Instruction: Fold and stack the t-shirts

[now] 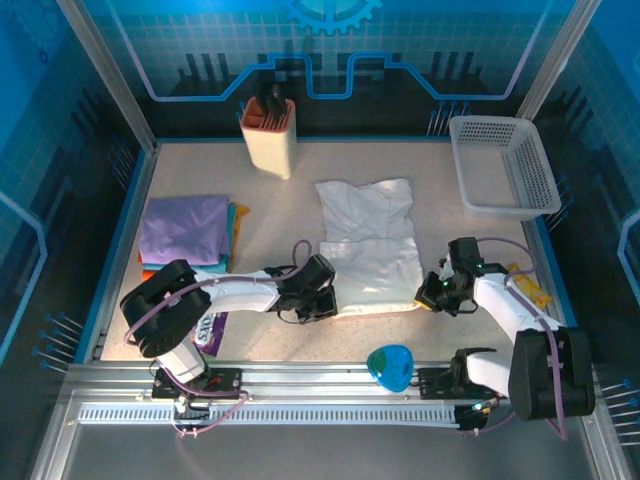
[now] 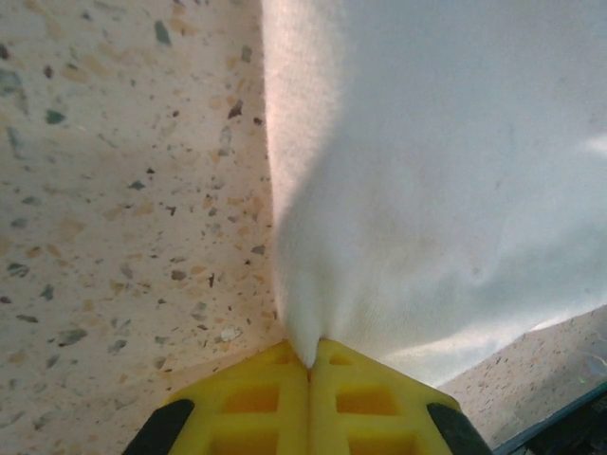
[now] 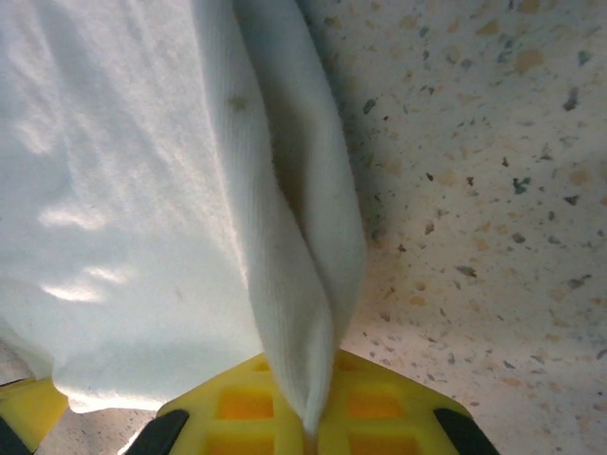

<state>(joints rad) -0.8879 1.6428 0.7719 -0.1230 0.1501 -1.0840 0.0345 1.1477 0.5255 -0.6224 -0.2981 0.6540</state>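
Top external: large white cloth t-shirt (image 1: 368,240) lies mid-table, flat, hem edge toward the arms. Left gripper (image 1: 322,292) sits at its near-left corner, right gripper (image 1: 432,293) at its near-right corner. Folded lavender-purple cloth garment (image 1: 184,228) lies well apart at the left, on top of an orange-edged folded garment (image 1: 236,224). White perforated plastic basket (image 1: 505,165) is at far right, tan knife block (image 1: 270,135) at the back, shiny purple snack packet (image 1: 210,328) under the left arm.

Left wrist: yellow jaws pressed together on a tip of white fabric at the left gripper (image 2: 308,363). The shirt (image 2: 427,180) fans away from the pinch over the speckled table (image 2: 123,190).

Right wrist: right gripper (image 3: 311,417) clamps a doubled ridge of the same shirt (image 3: 142,190); the fabric bunches into a pleat at the pinch.

Read: a later fold of the white shirt is in hand, with both near corners secured. Next move likely calls for lifting both corners together, carrying them toward the collar in sync, keeping the hem taut and the speeds matched so it doesn't skew. Stacking on the lavender pile comes later.
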